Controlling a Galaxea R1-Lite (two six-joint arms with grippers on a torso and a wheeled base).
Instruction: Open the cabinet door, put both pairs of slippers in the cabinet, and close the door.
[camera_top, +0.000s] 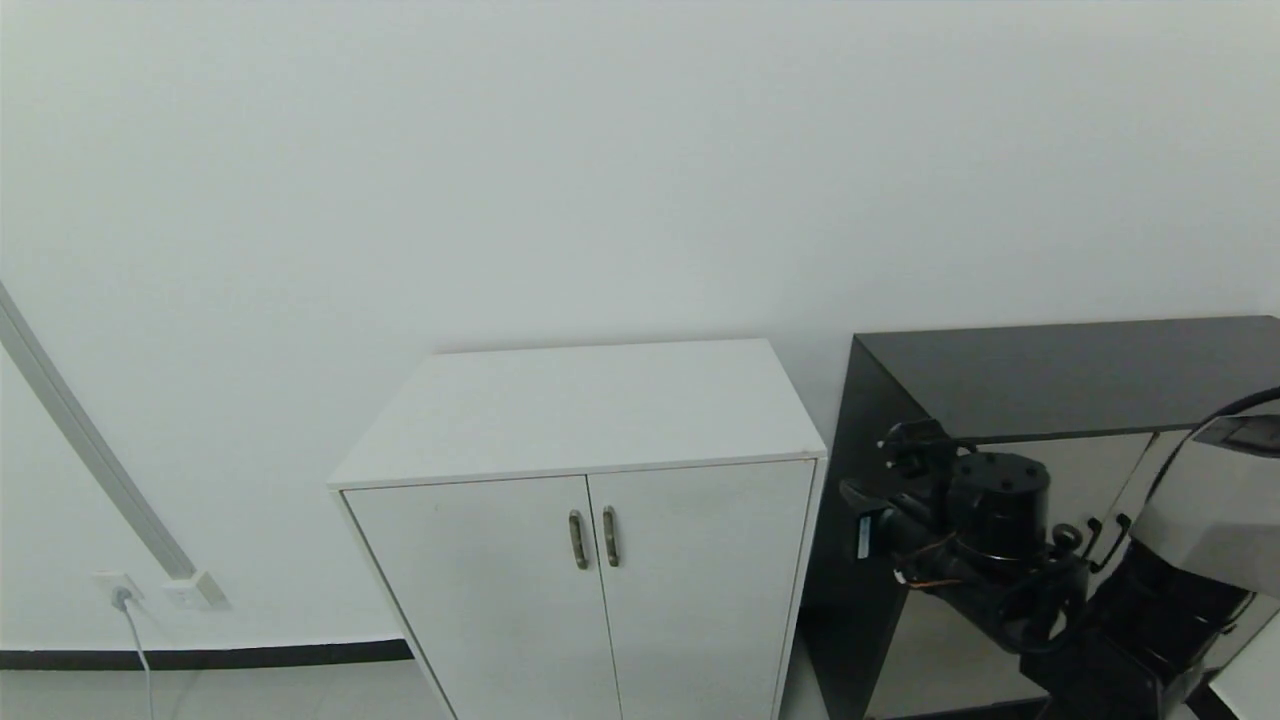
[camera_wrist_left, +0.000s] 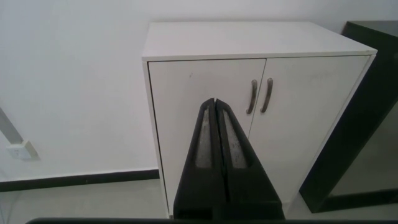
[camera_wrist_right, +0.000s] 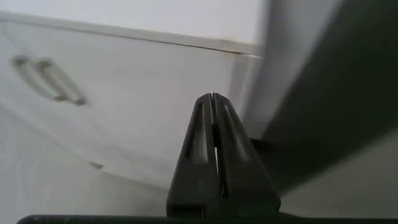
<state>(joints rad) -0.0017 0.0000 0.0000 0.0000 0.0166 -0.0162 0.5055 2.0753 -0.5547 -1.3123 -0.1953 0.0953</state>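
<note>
The white cabinet (camera_top: 580, 420) stands against the wall with both doors shut. Its two metal handles (camera_top: 578, 539) sit side by side at the middle seam. In the left wrist view my left gripper (camera_wrist_left: 215, 102) is shut with nothing in it, held some way in front of the cabinet's left door (camera_wrist_left: 199, 93), left of the handles (camera_wrist_left: 252, 96). My right gripper (camera_wrist_right: 212, 98) is also shut and empty, close to the right edge of the right door (camera_wrist_right: 143, 87). My right arm (camera_top: 990, 520) hangs to the right of the cabinet.
A black cabinet (camera_top: 1060, 370) stands right beside the white one, behind my right arm. Left of the white cabinet there is bare wall with a socket (camera_top: 118, 588), a plugged-in cable and a slanted cable duct (camera_top: 80, 440). Open floor (camera_wrist_left: 81, 202) lies at the lower left.
</note>
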